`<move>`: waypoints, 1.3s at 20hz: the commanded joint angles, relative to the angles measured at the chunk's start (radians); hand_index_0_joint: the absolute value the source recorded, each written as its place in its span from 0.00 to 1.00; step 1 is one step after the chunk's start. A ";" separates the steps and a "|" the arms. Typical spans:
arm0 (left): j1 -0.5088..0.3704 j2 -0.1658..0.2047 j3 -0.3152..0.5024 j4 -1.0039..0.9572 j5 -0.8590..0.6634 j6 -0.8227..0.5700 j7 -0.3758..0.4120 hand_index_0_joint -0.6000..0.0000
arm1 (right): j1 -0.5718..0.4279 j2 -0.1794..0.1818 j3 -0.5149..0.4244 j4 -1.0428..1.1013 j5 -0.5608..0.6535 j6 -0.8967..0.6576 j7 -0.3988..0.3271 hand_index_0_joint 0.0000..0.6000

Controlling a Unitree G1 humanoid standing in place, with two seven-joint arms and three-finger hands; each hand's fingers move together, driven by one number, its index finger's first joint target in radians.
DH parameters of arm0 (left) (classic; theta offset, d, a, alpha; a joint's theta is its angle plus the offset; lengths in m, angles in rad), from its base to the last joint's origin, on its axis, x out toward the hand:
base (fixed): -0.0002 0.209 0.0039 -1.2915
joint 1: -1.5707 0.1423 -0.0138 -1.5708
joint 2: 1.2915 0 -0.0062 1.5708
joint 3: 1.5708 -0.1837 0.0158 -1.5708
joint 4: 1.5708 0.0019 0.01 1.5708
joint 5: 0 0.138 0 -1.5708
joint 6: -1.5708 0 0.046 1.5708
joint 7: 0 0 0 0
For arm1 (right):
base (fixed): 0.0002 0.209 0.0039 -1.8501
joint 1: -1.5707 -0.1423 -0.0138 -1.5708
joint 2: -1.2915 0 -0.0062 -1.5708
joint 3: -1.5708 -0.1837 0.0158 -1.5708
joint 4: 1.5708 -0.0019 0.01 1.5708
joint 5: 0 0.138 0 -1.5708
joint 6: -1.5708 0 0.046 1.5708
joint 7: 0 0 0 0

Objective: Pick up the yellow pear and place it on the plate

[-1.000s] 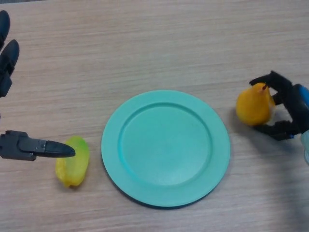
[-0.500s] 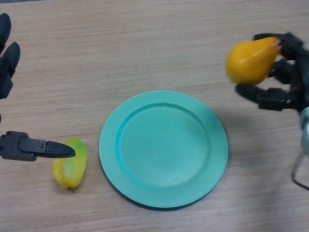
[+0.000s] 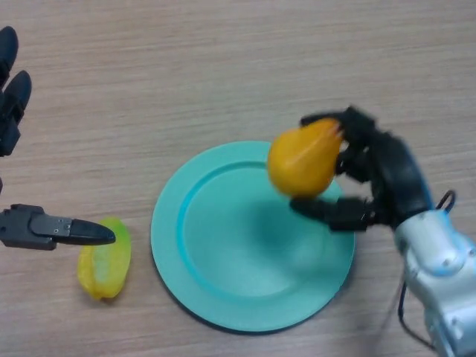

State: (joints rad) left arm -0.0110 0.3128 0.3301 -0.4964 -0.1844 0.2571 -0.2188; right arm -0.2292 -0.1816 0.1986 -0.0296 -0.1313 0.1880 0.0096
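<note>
1. The right hand, entering from the lower right of the frame, is grasping the yellow pear; its fingers are curling round the fruit from above and below.
2. The yellow pear is hanging in the air over the upper right part of the plate, narrow end pointing toward the upper right, and is casting a soft shadow on the plate's inner surface.
3. The plate, round and turquoise, is lying flat at the centre of the wooden counter.
4. The left hand is showing at the left edge of the frame, fingers relaxed and spread, holding nothing; its thumb is pointing right, its tip overlapping the yellow-green fruit.
5. The yellow-green fruit is lying on the counter at the lower left, just beside the plate's left rim and apart from it.
</note>
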 commanded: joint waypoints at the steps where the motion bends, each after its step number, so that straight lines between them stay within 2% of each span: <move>1: -0.031 0.038 0.054 -0.037 0.002 -0.114 0.008 1.00 | -0.009 -0.008 0.022 -0.076 -0.040 -0.134 -0.060 1.00; 3: -0.039 0.042 0.048 -0.029 0.001 -0.112 0.014 1.00 | 0.004 -0.008 0.067 -0.029 -0.116 -0.201 -0.092 1.00; 9: -0.052 0.047 0.037 -0.014 0.012 -0.116 0.019 1.00 | 0.019 -0.008 0.150 0.064 -0.151 -0.306 -0.181 1.00; 12: -0.051 0.044 0.029 -0.006 0.020 -0.133 0.025 1.00 | 0.030 -0.008 0.161 0.069 -0.147 -0.301 -0.167 1.00; 15: -0.046 0.040 0.028 -0.011 0.018 -0.129 0.023 1.00 | 0.023 -0.008 0.167 0.117 -0.245 -0.312 -0.193 1.00; 18: -0.041 0.038 0.029 -0.018 0.020 -0.128 0.020 1.00 | 0.012 -0.008 0.158 0.154 -0.269 -0.341 -0.222 1.00; 20: -0.037 0.037 0.035 -0.021 0.015 -0.130 0.016 1.00 | 0.009 -0.008 0.137 0.159 -0.309 -0.343 -0.215 1.00; 22: -0.036 0.037 0.035 -0.020 0.017 -0.131 0.017 1.00 | 0.006 -0.008 0.132 0.158 -0.312 -0.345 -0.212 0.67; 23: -0.035 0.035 0.033 -0.020 0.020 -0.134 0.018 1.00 | 0.006 -0.008 0.128 0.149 -0.308 -0.347 -0.209 0.42; 24: -0.033 0.035 0.033 -0.019 0.022 -0.136 0.017 1.00 | 0.007 -0.008 0.124 0.133 -0.296 -0.346 -0.205 0.25; 25: -0.032 0.035 0.036 -0.022 0.019 -0.133 0.014 1.00 | 0.014 -0.008 0.112 0.072 -0.258 -0.330 -0.183 0.03; 26: -0.032 0.035 0.037 -0.024 0.015 -0.129 0.012 1.00 | 0.017 -0.008 0.107 0.041 -0.241 -0.313 -0.169 0.00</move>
State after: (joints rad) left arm -0.0194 0.3131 0.2977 -0.4627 -0.1697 0.2571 -0.2188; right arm -0.1670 -0.1864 0.3641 0.0537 -0.3879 -0.0156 -0.1259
